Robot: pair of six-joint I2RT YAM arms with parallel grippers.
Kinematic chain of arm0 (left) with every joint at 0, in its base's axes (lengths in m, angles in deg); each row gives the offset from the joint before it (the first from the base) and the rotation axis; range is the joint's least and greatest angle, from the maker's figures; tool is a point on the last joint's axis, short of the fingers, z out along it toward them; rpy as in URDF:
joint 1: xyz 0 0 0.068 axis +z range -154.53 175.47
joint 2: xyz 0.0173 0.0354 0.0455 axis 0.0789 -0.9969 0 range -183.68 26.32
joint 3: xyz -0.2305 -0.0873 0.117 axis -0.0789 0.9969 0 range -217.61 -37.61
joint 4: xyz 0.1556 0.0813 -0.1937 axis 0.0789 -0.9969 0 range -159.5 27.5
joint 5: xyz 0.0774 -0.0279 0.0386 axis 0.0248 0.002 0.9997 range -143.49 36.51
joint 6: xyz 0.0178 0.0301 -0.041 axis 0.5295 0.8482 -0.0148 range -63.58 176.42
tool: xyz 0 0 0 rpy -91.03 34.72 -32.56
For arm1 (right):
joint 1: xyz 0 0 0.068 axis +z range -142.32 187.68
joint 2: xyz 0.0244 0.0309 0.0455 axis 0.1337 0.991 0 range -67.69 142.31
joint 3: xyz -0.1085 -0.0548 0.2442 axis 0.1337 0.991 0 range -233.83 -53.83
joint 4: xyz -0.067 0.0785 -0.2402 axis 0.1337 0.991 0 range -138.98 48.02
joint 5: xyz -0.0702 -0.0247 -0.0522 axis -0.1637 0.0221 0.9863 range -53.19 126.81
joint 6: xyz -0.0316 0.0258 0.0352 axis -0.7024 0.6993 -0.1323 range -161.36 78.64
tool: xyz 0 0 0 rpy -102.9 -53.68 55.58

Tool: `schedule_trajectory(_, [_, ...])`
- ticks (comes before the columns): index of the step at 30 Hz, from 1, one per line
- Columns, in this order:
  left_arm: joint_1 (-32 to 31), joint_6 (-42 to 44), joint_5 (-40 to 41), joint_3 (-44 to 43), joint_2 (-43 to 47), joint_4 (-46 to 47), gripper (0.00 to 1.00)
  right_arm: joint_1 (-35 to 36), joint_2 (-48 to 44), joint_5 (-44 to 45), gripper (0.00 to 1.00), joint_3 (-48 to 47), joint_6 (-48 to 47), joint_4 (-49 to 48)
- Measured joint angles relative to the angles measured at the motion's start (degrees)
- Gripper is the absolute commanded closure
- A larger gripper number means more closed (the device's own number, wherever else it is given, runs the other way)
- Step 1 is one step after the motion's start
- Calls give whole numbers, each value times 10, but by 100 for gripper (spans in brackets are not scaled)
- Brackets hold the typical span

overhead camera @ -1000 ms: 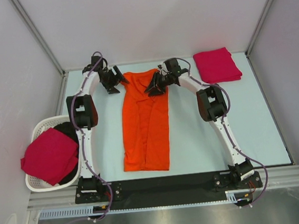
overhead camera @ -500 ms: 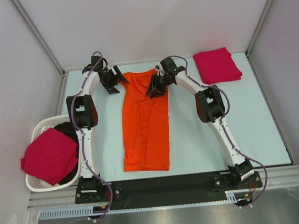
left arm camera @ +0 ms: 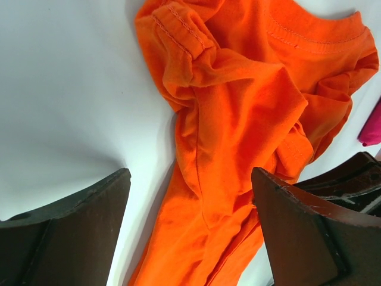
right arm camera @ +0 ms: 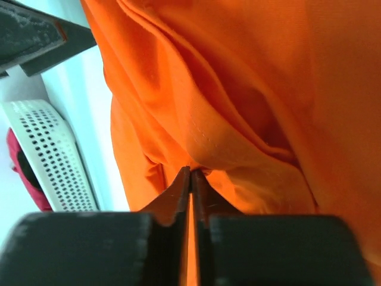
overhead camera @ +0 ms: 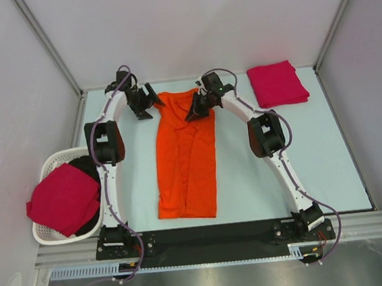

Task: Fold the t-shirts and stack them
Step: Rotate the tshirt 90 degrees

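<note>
Pinching a thin ridge of the orange t-shirt (right arm camera: 238,89) in the right jaws, all but closed, with just a sliver of cloth in the slit at their tips. Holding the left jaws wide apart, gripping nothing (low over the desk (overhead camera: 281,168), one tip above bare surface, the other above orange cloth). Laid out lengthwise as a long strip with sleeves turned in, collar (left arm camera: 309,36) end up between the two pairs of jaws, hem end well behind them toward the arm bases. Just ahead of the left jaws, a bunched sleeve hem (left arm camera: 178,30), rumpled rather than flat. Well off to the outer side of the right jaws, a folded crimson-pink t-shirt (overhead camera: 277,84). Far behind the left jaws, a loose crimson-pink t-shirt (overhead camera: 64,198) draped over the white basket (overhead camera: 44,167).

Likely to handle as light, limp cotton: no stiffness, sagging and creasing from whatever spot gets lifted, sliding easily over the smooth desk. Best taken at both shoulder corners beside the collar, biting through every layer for an even lift. Judged risky to catch only the top layer, inviting an unfolded sleeve. Left shoulder not yet gripped.
</note>
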Motion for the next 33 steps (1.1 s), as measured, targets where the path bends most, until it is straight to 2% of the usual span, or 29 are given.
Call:
schedule_trajectory(10, [0, -2, -12, 0, 6, 10, 32, 4, 3, 0, 100, 1, -3, -2])
schedule_trajectory(11, [0, -2, -13, -1, 6, 12, 43, 4, 1, 0, 100, 5, -8, -2])
schedule_trajectory(13, [0, -5, -16, -6, 6, 14, 58, 4, -11, 1, 100, 24, -16, -2])
schedule_trajectory(14, [0, -10, -19, -9, 6, 17, 75, 4, -20, 2, 100, 37, -20, -2])
schedule_trajectory(16, [0, -17, -28, -14, 6, 26, 94, 4, -39, 4, 100, 60, -27, -3])
schedule_trajectory(17, [0, -23, -31, -15, 6, 32, 100, 4, -47, 5, 100, 66, -29, -2])
schedule_trajectory(24, [-3, -45, -79, -16, 6, 73, 100, 4, -103, 9, 100, 81, -37, -33])
schedule_trajectory(33, [-19, -82, -124, -23, -30, 104, 100, 5, -107, 9, 100, 94, -50, -33])
